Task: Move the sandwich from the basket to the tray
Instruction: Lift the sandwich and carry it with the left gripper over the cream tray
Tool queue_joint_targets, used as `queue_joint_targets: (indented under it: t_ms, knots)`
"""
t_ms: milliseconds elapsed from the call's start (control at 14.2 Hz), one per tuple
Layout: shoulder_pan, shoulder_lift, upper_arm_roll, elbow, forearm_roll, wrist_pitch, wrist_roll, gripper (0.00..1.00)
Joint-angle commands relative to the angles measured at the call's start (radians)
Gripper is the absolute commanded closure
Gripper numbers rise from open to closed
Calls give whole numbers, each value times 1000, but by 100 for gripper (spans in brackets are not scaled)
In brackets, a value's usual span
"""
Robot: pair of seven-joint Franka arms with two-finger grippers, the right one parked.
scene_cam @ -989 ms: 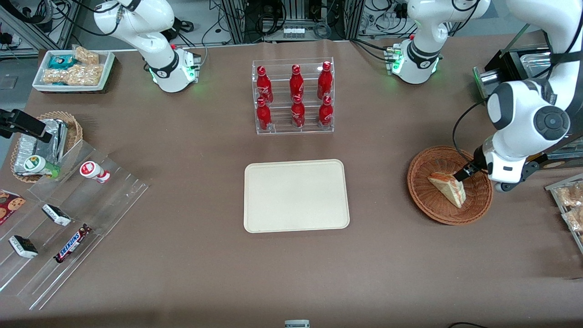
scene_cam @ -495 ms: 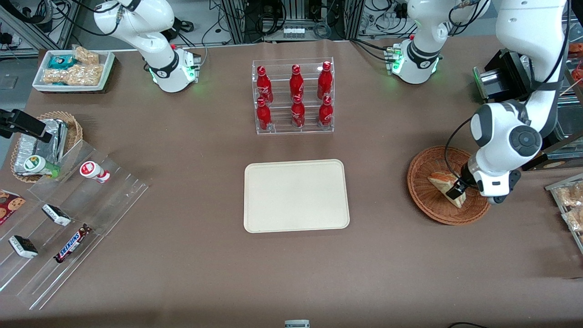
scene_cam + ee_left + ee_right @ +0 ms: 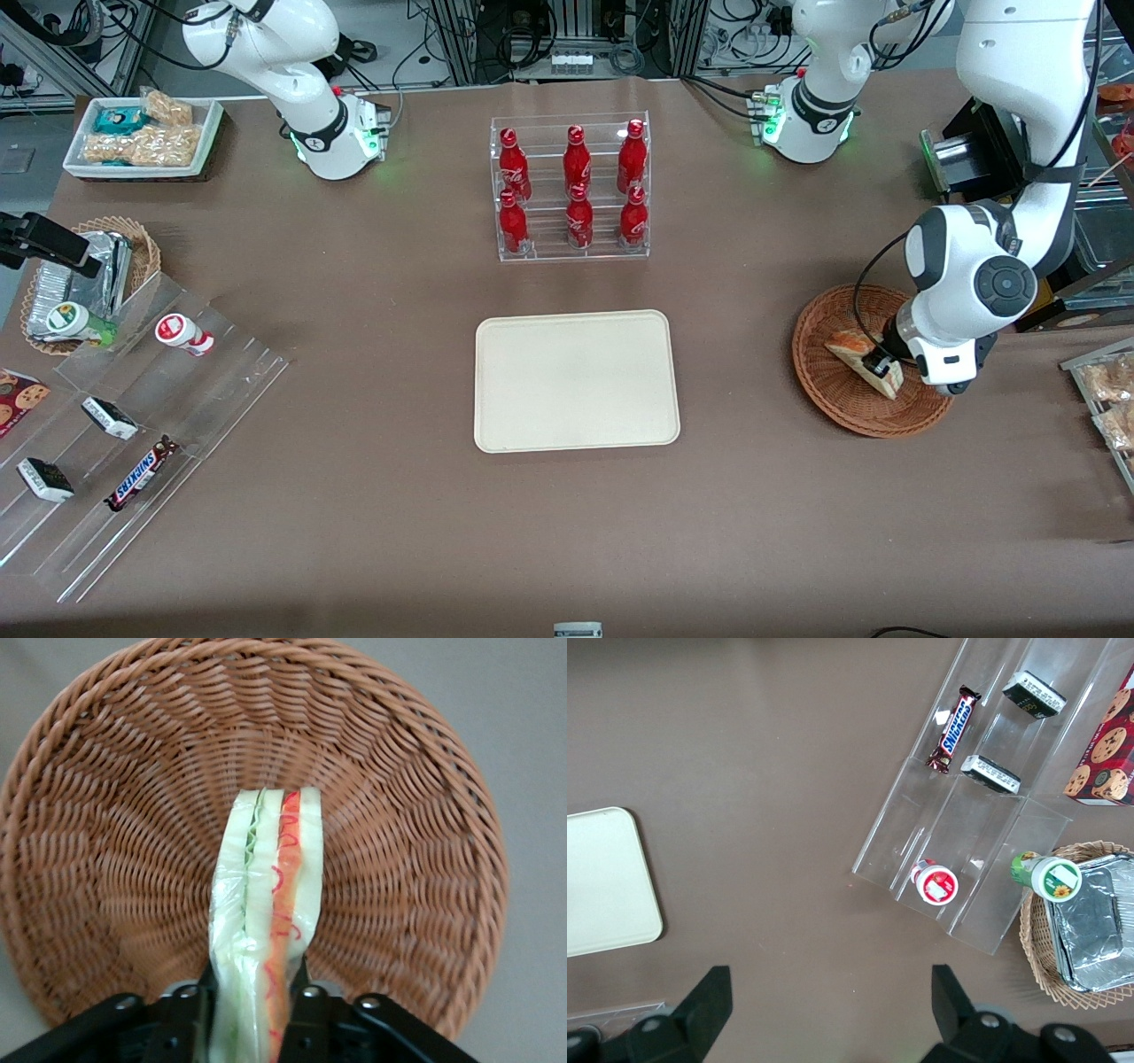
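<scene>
The sandwich (image 3: 849, 347), a pale bread wedge with red-orange and green filling, sits in the reddish-brown wicker basket (image 3: 833, 399) toward the working arm's end of the table. My gripper (image 3: 879, 365) is down in the basket at the sandwich's wide end. In the left wrist view the sandwich (image 3: 270, 895) stands on edge over the basket (image 3: 115, 815), and the gripper (image 3: 254, 979) is shut on it, with the black fingers (image 3: 301, 974) pressed against both bread faces. The cream tray (image 3: 576, 381) lies bare at the table's middle, also seen in the right wrist view as a tray (image 3: 602, 877).
A clear rack of red bottles (image 3: 571, 190) stands farther from the front camera than the tray. A rack of wrapped snacks (image 3: 1107, 390) lies beside the basket at the table's edge. Clear acrylic racks (image 3: 133, 416), a small wicker basket (image 3: 89, 275) and a white bin (image 3: 142, 133) sit toward the parked arm's end.
The wrist has come down over the sandwich, and the fingers have come around the sandwich's wide end. The sandwich has shifted slightly in the basket.
</scene>
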Motion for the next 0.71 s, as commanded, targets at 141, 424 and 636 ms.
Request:
queue_joint_targets:
  t_ms: [141, 424, 636]
  knots:
    - [-71, -9, -61, 209, -6, -239, -29, 95]
    - [-104, 35, -211, 268, -5, -238, -11, 95]
    - [-105, 124, -360, 357, 8, -236, -6, 95]
